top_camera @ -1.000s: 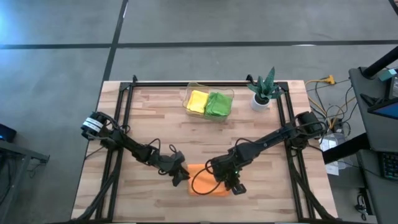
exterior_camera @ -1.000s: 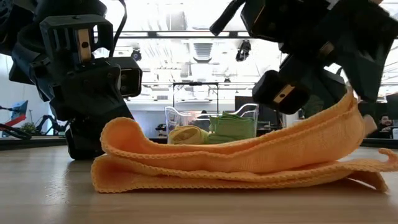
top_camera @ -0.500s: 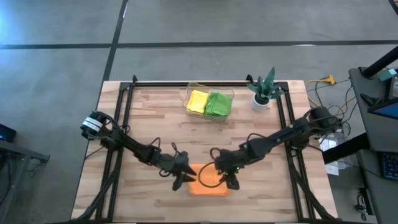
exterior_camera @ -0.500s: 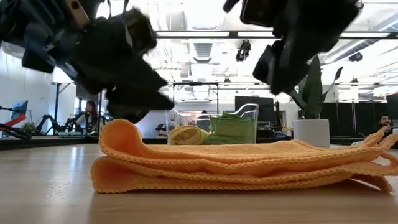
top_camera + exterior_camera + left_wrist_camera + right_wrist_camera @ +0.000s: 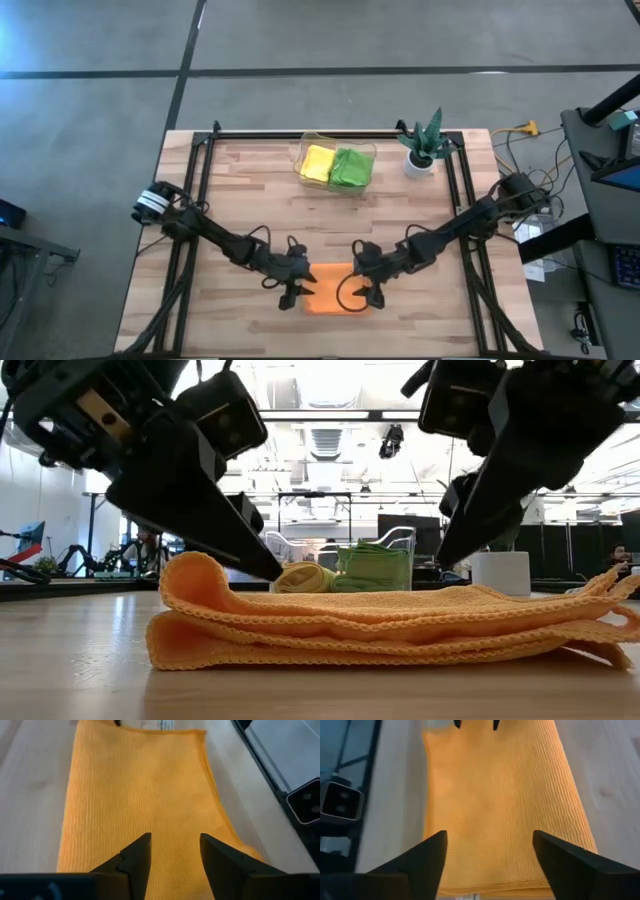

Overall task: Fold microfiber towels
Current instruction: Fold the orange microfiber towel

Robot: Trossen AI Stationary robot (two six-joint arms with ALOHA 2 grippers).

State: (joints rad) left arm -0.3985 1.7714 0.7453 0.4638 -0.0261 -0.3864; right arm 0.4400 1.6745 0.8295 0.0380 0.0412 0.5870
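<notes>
The big wooden table (image 5: 250, 200) is under me, and I reach in with both arms from its two sides. Near the front edge lies the orange towel (image 5: 327, 295), flat on the wood between my two grippers. It is folded over into soft layers, and from table height I can see those layers stacked on each other, with one end a bit loose and wavy. At the back of the table stands a clear bin (image 5: 336, 163). Inside it sit the yellow towel (image 5: 317, 161) and a green towel (image 5: 352, 167), side by side and already bundled up. I can only make out one green lump there, so I cannot tell if it is one towel or two. A spiky plant in a white pot (image 5: 421, 147) stands beside the bin. My left gripper (image 5: 290, 296) hangs just over one end of the orange towel with its fingers partly apart, holding nothing. My right gripper (image 5: 363, 297) hangs over the other end with its fingers spread wide, and it holds nothing too. I think most of the job is done: the towels in the bin look finished, and the orange one looks folded. What is left, I guess, is one more fold or a tidy, then putting it in the bin with the others.
</notes>
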